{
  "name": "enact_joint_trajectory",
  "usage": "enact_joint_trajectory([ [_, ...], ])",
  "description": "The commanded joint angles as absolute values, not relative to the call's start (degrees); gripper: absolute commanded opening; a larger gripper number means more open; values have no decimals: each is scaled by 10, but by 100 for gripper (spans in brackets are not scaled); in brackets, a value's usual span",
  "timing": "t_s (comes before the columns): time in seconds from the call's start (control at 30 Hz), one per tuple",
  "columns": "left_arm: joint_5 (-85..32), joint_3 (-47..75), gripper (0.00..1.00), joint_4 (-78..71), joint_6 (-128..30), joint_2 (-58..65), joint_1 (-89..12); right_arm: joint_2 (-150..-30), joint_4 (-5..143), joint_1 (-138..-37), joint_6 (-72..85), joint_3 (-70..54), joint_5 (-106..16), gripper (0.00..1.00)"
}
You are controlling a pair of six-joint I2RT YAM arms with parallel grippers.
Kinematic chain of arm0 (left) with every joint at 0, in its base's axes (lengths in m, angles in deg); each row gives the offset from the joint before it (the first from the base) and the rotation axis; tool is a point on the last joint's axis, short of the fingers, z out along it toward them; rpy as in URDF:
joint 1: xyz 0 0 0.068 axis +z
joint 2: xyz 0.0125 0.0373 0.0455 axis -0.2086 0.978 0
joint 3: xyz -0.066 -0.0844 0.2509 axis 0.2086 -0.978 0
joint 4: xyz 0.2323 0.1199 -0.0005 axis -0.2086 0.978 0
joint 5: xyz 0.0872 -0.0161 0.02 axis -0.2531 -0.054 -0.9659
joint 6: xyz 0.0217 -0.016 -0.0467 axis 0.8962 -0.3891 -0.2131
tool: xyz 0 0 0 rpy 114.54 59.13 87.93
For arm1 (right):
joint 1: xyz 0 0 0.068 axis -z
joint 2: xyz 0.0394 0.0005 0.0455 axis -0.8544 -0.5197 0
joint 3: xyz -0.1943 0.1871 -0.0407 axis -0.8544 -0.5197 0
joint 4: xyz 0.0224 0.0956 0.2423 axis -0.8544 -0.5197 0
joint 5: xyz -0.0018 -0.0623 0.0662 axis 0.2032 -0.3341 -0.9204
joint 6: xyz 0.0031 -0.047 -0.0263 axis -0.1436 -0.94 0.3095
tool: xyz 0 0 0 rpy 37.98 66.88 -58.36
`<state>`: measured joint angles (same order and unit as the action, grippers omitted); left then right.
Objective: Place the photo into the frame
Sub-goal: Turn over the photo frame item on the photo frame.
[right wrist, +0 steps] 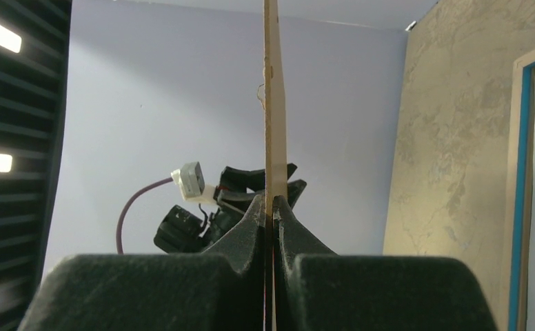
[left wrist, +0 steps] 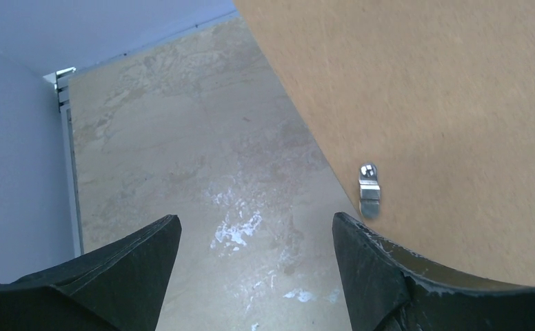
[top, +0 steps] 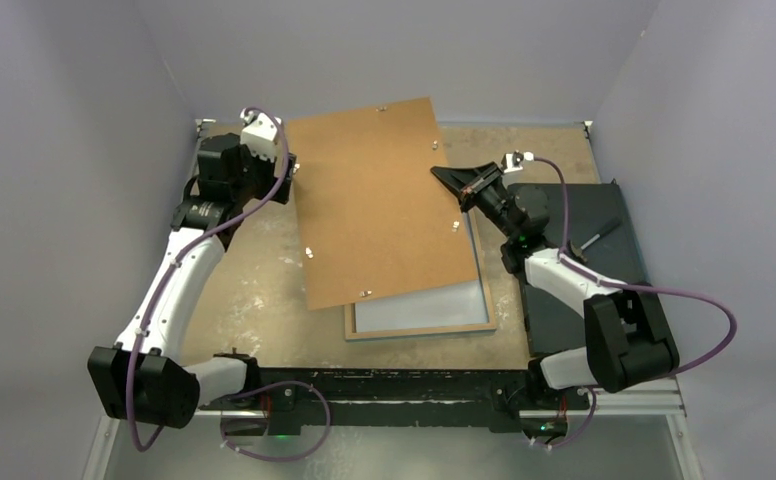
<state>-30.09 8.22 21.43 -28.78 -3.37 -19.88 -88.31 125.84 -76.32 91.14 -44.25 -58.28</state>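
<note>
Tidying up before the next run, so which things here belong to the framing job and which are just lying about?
Job: wood-rimmed rectangular picture frame; flat brown backing board, pinched by right fingers.
Lying about: black rectangular mat; small dark tool on it.

Frame (top: 419, 331) flat on table (top: 254, 290), partly under board (top: 379, 200).

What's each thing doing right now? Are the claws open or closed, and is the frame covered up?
Brown board: held by one edge, crooked, not fitted in.
Right gripper: shut on the brown board.
Left gripper: open, holding nothing.
Frame: flat on the table, mostly covered by the brown board.
Photo: can't spot it here.
</note>
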Motion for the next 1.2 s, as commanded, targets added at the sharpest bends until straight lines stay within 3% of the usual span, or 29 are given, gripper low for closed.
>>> enact_joint_trajectory([
  [0.0,-344,116,79,170,-308,-19,-202,-856,1321,-767,942,-436,-597,0],
  [0.7,-268,124,75,186,-355,6,-211,-868,1324,-758,934,-430,-601,0],
  [1.17,-239,114,86,260,-301,20,-245,-874,1260,-726,899,-409,-550,0],
])
